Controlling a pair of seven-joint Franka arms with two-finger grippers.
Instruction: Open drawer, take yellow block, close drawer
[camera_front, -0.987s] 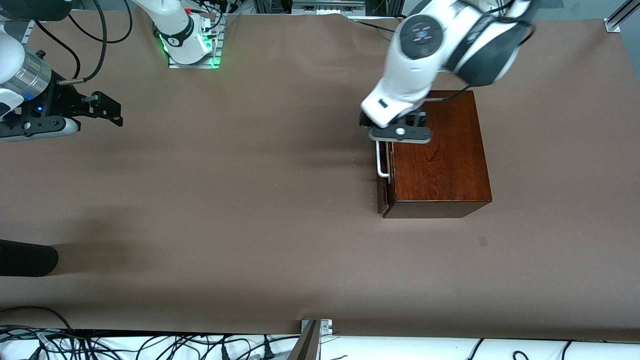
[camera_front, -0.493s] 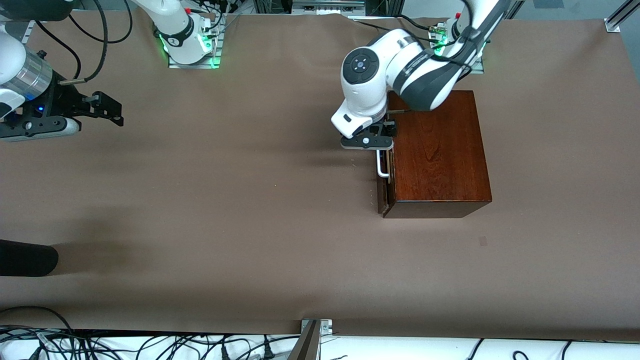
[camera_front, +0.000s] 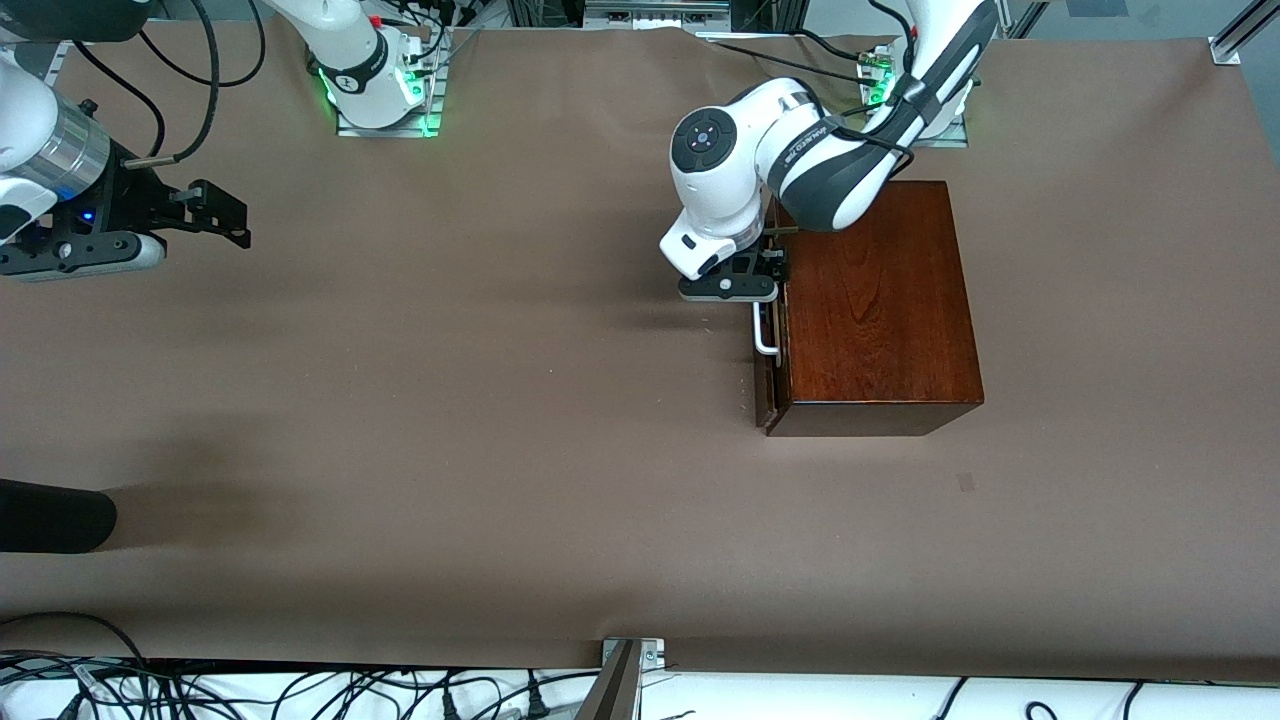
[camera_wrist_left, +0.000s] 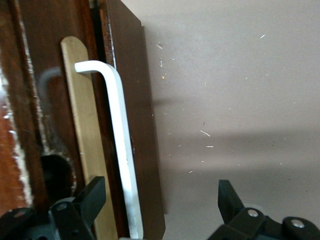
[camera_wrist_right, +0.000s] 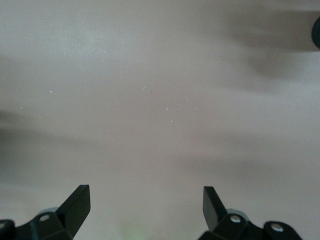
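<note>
Left gripper (camera_wrist_left: 160, 210): fingers spread apart, straddling the white handle (camera_wrist_left: 120, 145) of the drawer (camera_front: 766, 385) with nothing clamped. Compared with a second ago, it has come down from over the wooden box (camera_front: 875, 310) to the handle's end farther from the front camera, and the left arm has folded back toward its base. The drawer front sits barely proud of the box, as before. Yellow block: not visible. Right gripper (camera_front: 222, 215): fingers apart, empty, waiting over bare table (camera_front: 450, 420) at the right arm's end, unchanged.
</note>
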